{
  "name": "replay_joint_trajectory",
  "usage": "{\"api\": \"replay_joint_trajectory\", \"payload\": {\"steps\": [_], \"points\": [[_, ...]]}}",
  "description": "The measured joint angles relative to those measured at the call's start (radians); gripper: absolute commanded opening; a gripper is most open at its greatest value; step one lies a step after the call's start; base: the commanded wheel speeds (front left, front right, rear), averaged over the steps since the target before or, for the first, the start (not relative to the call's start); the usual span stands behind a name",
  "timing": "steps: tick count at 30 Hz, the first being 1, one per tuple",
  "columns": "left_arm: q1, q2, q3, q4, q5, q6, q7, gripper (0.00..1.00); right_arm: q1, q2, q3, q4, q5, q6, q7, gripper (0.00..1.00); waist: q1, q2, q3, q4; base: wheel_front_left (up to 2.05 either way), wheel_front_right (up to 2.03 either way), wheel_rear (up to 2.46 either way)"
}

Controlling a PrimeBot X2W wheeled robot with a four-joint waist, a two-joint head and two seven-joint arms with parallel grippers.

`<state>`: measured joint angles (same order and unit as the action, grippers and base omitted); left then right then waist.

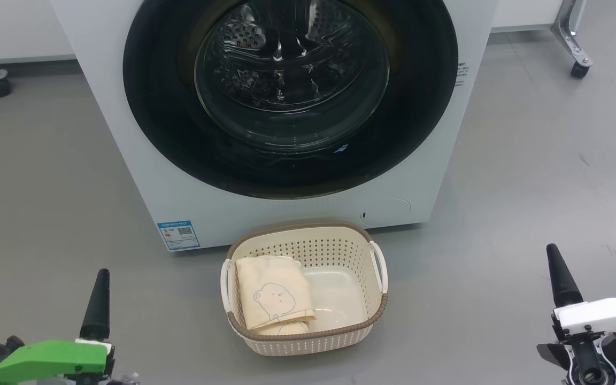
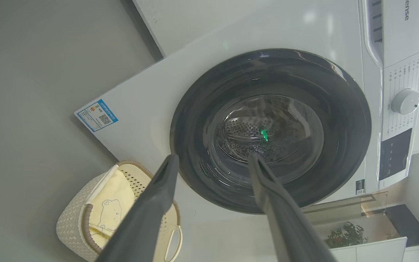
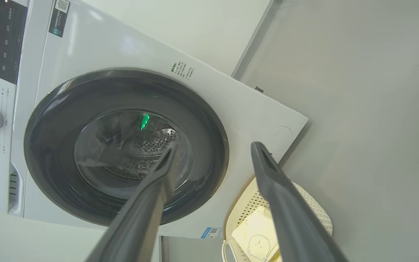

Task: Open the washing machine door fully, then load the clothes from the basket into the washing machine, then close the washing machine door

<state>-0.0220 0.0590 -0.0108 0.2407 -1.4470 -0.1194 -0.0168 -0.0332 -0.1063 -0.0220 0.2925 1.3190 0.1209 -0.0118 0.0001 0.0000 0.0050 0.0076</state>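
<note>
Currently we are holding the left tool (image 2: pixel 213 157) and the right tool (image 3: pixel 215 145) spread and empty, flanking the basket (image 1: pixel 297 227), presumably leaving both paths free. The clothes (image 1: pixel 273 294) are lying in its left half; the washing machine door (image 1: pixel 290 96) is sitting shut just behind.

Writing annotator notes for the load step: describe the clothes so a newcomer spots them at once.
Start at the big white washing machine. On the grey floor in front of it stands a cream perforated basket with a brown rim. The clothes are the folded cream fabric in its left half, the only soft thing, printed with an outlined bear.
</note>
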Motion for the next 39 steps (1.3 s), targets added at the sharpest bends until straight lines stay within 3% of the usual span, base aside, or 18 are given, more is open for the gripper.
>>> {"api": "replay_joint_trajectory", "payload": {"steps": [10,24,39], "points": [[-0.002,0.040,-0.047,-0.003,0.129,0.000,-0.047,1.00,-0.023,-0.049,0.059,0.006,-0.172,-0.002,-0.045,1.00,0.0000,0.0000,-0.001,0.002,0.00,0.00,0.00],[-0.021,0.091,-0.102,-0.004,0.392,0.001,-0.100,1.00,-0.048,-0.103,0.147,0.011,-0.425,-0.048,-0.098,1.00,0.0000,0.0000,-0.001,0.007,0.00,0.00,0.00],[-0.030,0.126,-0.168,-0.025,0.719,0.065,-0.153,1.00,-0.068,-0.140,0.256,0.019,-0.683,-0.106,-0.154,1.00,-0.0001,0.0000,0.000,0.010,0.00,0.00,0.00]]}}
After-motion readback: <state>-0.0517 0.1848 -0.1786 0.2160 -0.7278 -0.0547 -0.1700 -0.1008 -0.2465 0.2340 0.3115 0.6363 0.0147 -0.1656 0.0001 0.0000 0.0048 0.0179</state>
